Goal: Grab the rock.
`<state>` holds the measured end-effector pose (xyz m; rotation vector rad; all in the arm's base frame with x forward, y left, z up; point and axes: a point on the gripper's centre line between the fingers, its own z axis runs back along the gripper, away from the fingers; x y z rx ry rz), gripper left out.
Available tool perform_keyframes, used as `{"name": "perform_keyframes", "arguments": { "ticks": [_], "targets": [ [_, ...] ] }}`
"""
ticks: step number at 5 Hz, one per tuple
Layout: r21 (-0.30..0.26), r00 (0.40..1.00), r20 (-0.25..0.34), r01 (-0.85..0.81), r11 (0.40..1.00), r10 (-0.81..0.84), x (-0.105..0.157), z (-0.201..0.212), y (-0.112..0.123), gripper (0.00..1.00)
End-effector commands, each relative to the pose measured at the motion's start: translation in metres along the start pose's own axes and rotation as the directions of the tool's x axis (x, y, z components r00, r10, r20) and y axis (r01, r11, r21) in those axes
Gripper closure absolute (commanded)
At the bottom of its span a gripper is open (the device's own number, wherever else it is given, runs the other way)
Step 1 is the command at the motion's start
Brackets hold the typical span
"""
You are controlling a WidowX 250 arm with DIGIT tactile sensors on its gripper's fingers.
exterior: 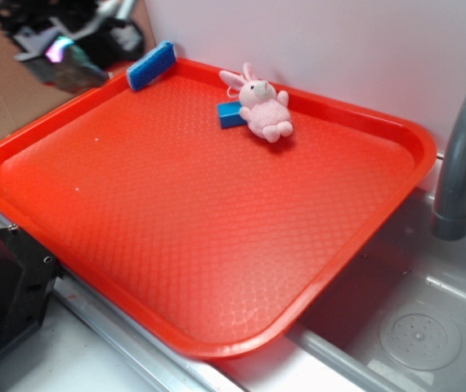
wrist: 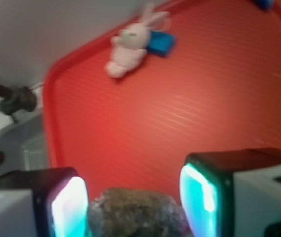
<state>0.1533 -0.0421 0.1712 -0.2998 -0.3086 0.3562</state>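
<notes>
Wrist view puts us right over the gripper: its two fingers stand apart at the bottom of the frame, pale teal pads facing each other, and the rock sits in the gap between them. We see a dark brown, lumpy stone, cut off by the lower edge. Its left side lies right against the left pad, while the right side comes very near the right pad (the blur keeps us from saying whether they touch). So we read the jaws as partly open around the rock, and we cannot tell whether they have a firm hold of it.

Beyond the fingers spreads the red tray, its surface finely textured. Near its far rim lies the pink plush bunny, with a blue block touching it on one side. Another bit of blue shows at the top edge.

From the exterior view we find the same tray resting over a grey sink, the bunny by the back rim against the blue block, and a blue sponge propped on the far left rim. A grey faucet curves in at the right. The rock shows blurred at the top left, in the gripper. We can read no writing, labels or brands anywhere.
</notes>
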Motion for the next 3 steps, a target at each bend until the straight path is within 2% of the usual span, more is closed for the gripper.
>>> {"name": "perform_keyframes", "arguments": {
  "ticks": [1, 3],
  "targets": [
    [0.153, 0.997, -0.042, -0.061, 0.986, 0.068, 0.0474, 0.0071, 0.0213, 1.0],
    [0.215, 0.989, -0.038, -0.13, 0.968, 0.141, 0.0508, 0.0007, 0.0312, 1.0]
  ]
}}
